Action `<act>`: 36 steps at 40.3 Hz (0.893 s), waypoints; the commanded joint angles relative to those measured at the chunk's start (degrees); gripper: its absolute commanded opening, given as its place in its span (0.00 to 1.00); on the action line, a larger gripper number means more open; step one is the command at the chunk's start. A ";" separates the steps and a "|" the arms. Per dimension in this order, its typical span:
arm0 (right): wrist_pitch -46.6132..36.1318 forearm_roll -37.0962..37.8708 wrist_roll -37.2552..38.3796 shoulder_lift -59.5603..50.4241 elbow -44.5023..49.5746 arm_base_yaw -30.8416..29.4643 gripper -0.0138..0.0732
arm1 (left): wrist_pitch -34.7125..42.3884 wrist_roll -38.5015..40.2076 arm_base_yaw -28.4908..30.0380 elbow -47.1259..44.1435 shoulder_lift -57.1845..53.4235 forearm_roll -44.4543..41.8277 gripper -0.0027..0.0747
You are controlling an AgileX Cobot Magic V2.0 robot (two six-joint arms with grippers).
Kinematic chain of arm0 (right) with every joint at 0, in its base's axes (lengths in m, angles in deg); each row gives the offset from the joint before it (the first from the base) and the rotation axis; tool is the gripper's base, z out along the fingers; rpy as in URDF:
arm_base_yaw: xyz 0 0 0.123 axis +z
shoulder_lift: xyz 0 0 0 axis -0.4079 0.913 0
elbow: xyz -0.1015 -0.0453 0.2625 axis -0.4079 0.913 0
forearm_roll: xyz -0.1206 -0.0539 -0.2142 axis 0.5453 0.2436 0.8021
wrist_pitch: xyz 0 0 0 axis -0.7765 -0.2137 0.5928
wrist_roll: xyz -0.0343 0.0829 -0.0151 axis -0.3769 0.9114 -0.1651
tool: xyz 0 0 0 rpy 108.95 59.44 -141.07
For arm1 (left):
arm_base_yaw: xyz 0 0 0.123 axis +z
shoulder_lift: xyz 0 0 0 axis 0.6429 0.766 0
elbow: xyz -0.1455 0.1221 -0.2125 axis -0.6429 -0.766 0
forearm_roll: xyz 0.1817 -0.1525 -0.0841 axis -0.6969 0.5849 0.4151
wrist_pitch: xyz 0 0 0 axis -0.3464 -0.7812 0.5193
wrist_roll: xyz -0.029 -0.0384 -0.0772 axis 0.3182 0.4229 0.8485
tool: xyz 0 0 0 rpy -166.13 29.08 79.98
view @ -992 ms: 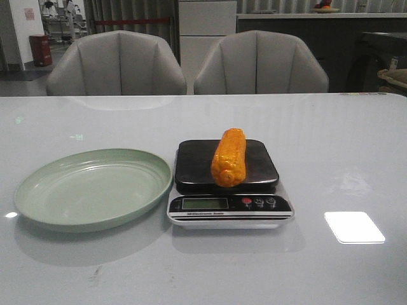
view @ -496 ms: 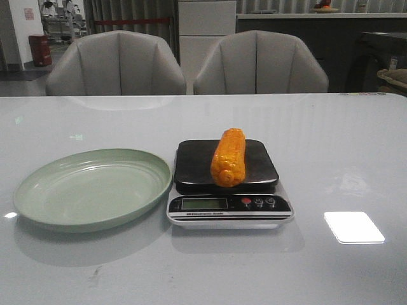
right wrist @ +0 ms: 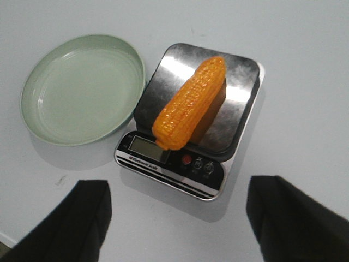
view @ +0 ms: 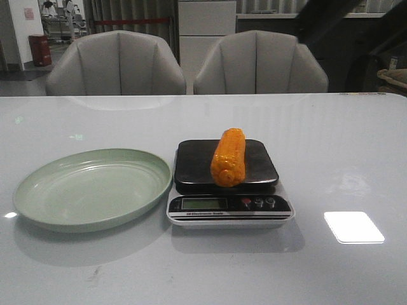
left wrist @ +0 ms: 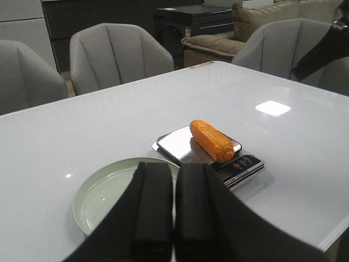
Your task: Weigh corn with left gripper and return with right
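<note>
The orange-yellow corn [view: 229, 157] lies on the steel top of a small kitchen scale [view: 229, 204], its near end over the display. It also shows in the left wrist view [left wrist: 212, 140] and the right wrist view [right wrist: 191, 102]. The pale green plate [view: 89, 187] stands empty left of the scale. My left gripper [left wrist: 174, 169] is shut and empty, held high and back from the plate [left wrist: 101, 196]. My right gripper [right wrist: 179, 185] is wide open and empty, high up and well to the right of the scale. A dark blur of the right arm [view: 331, 19] crosses the front view's top right.
Two grey chairs [view: 117, 63] [view: 257, 63] stand behind the white table's far edge. A bright light patch [view: 353, 227] reflects on the table right of the scale.
A dark blurred arm has come into the top right of the front view. The corn, scale and plate have not moved.
</note>
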 commanded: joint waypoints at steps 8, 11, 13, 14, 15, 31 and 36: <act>5.18 2.93 10.13 16.98 -16.67 2.22 0.86 | 4.70 -0.02 -0.33 1.31 -0.76 -0.33 0.21; 7.91 6.31 15.43 21.36 -20.84 3.20 0.86 | 4.70 -0.02 -0.33 1.31 -0.76 -0.33 0.21; 10.16 9.59 19.38 24.05 -23.36 3.99 0.86 | 4.70 -0.02 -0.33 1.31 -0.76 -0.33 0.21; 11.11 10.60 21.73 25.62 -24.75 4.53 0.86 | 4.70 -0.02 -0.33 1.31 -0.76 -0.33 0.21; 12.26 11.83 23.30 26.78 -25.73 4.97 0.86 | 4.70 -0.02 -0.33 1.31 -0.76 -0.33 0.21; 23.78 14.56 34.07 42.88 -40.97 8.04 0.86 | 4.70 -0.02 -0.33 1.31 -0.76 -0.33 0.21; 25.21 14.56 34.99 45.09 -42.60 7.87 0.86 | 4.70 -0.02 -0.33 1.31 -0.76 -0.33 0.21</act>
